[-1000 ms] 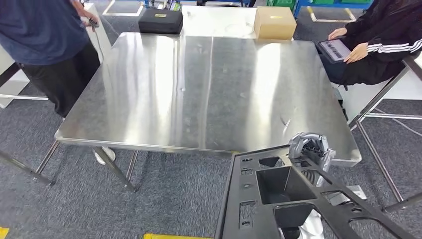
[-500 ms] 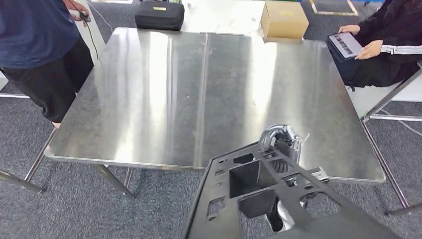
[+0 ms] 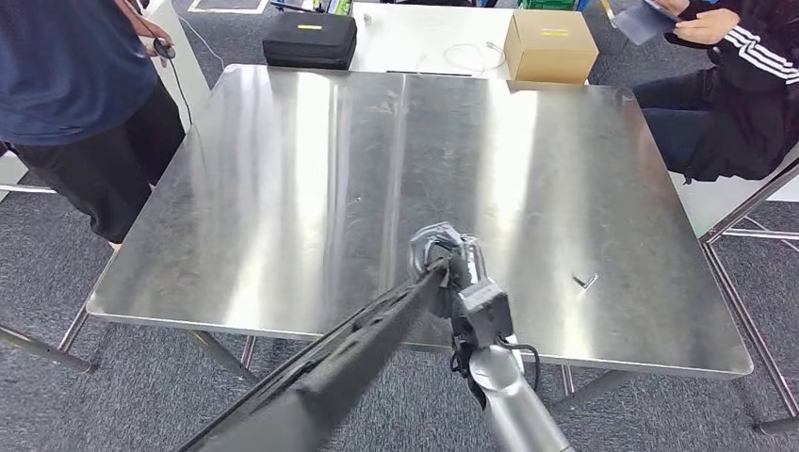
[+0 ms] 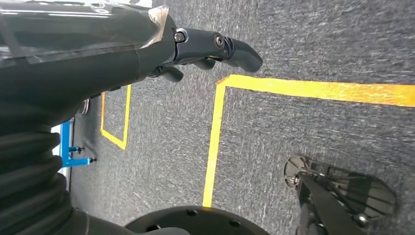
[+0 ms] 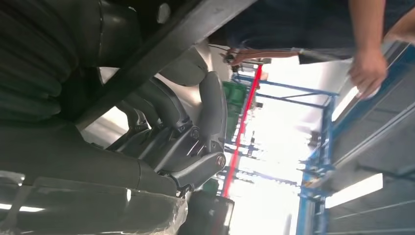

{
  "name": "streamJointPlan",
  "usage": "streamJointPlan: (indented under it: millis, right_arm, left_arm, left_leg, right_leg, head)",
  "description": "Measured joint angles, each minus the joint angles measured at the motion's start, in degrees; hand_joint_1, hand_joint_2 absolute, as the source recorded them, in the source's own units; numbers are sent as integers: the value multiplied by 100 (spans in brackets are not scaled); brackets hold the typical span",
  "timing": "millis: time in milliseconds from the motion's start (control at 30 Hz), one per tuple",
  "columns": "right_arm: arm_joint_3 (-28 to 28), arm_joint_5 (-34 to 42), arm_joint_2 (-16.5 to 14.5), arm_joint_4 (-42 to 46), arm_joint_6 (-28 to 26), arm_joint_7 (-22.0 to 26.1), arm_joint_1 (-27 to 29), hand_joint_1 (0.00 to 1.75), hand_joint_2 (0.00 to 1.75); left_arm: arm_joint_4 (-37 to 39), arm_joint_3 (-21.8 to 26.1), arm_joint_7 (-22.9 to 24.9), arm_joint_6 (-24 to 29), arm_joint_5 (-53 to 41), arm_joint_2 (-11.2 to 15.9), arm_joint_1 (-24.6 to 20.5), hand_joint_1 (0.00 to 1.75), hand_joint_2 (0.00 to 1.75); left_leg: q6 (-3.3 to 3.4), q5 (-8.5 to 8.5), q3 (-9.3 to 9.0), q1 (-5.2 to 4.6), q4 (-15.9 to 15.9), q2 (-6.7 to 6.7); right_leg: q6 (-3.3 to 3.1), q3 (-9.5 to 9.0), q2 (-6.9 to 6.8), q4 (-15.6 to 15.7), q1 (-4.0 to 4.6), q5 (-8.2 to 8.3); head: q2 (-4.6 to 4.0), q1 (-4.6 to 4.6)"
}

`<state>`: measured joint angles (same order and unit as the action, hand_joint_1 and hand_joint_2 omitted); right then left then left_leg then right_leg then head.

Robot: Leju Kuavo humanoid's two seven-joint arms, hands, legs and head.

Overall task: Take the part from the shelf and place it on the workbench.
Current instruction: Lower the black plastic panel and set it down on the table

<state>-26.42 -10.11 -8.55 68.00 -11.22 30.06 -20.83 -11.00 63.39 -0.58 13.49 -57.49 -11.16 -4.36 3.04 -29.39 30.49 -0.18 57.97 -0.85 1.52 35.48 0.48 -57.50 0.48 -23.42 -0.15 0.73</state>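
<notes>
Black plastic part [image 3: 349,353], edge-on, rising from the near left over the workbench's [image 3: 283,169] near edge to the right hand [image 3: 443,259], which grips its far end. Left hand [image 4: 215,46] empty, fingers loosely extended above the floor.

The right arm [image 3: 513,405] is a smooth silver tube, narrowing toward a boxy grey wrist block with a thin black cable looping beside it. The right hand [image 3: 445,256] is grey metal with dark inner parts. Seen from the wrist, its fingers [image 5: 205,117] are dark grey, jointed segments with small round silver screws at the pivots, behind a black ribbed cover. The left hand [image 4: 195,46] has glossy dark fingers with round screw heads, a black ribbed bellows and clear film wrapped over its casing.
</notes>
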Motion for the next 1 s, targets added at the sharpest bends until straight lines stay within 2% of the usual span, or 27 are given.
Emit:
streamJointPlan:
  millis: [67,167,267,333,367,533,700,900,1000]
  right_arm:
    - [-166,-231,-169,-597,-172,-55,-359,175,175]
    - [-364,-541,-361,-1467,-483,-91,-773,175,175]
    - [-460,-719,-467,-2247,-664,-118,-1162,175,175]
    - [-483,-839,-553,-2741,-703,-262,-1475,175,175]
    - [-490,-900,-607,-2964,-719,-370,-1640,175,175]
    - [-567,-1288,-884,-3821,-899,-907,-2282,175,175]
    - [-706,-1650,-1015,-4261,-1114,-1274,-2599,175,175]
    - [-1094,-2679,-994,-4696,-1619,-2628,-3004,175,175]
    - [-1206,-2890,-867,-4858,-1645,-2999,-3194,175,175]
  left_arm:
    - [-2,4,-104,-59,33,11,-29,0,175]
    - [-2,85,-774,-267,304,23,-81,0,175]
    - [-1,181,-1193,-668,421,146,-109,0,175]
    - [-2,216,-1215,-844,417,234,-104,0,175]
    - [-2,229,-1219,-877,413,266,-100,0,175]
    - [-3,249,-1224,-919,357,345,-101,0,175]
    - [-1,249,-1216,-941,297,345,-104,0,175]
    - [-1,246,-1201,-970,184,352,-114,0,175]
    - [-1,244,-1211,-991,138,351,-117,0,175]
  left_leg:
    - [74,7,-61,-2,-48,14]
    - [51,-4,-82,14,-89,16]
    - [-46,-13,-84,39,-112,16]
    - [-104,-19,-89,52,-116,22]
    - [-112,-19,-94,55,-117,26]
    - [-121,-13,-114,53,-119,26]
    - [-122,-13,-121,44,-119,28]
    - [-121,-13,-127,26,-119,24]
    - [-121,-14,-130,22,-119,16]
  right_leg:
    - [1,-33,19,27,-2,-1]
    - [-35,-32,24,24,17,-25]
    - [-56,-32,26,16,39,-37]
    - [-64,-32,32,12,50,-41]
    - [-65,-33,34,12,52,-40]
    - [-67,-45,32,11,55,-41]
    - [-67,-54,30,12,48,-41]
    - [-66,-59,29,16,34,-41]
    - [-65,-68,25,18,27,-41]
  head:
    - [0,-23]
    - [0,-26]
    - [0,-23]
    - [0,-23]
    - [0,-23]
    - [0,-21]
    - [0,-19]
    - [0,-22]
    - [0,-20]
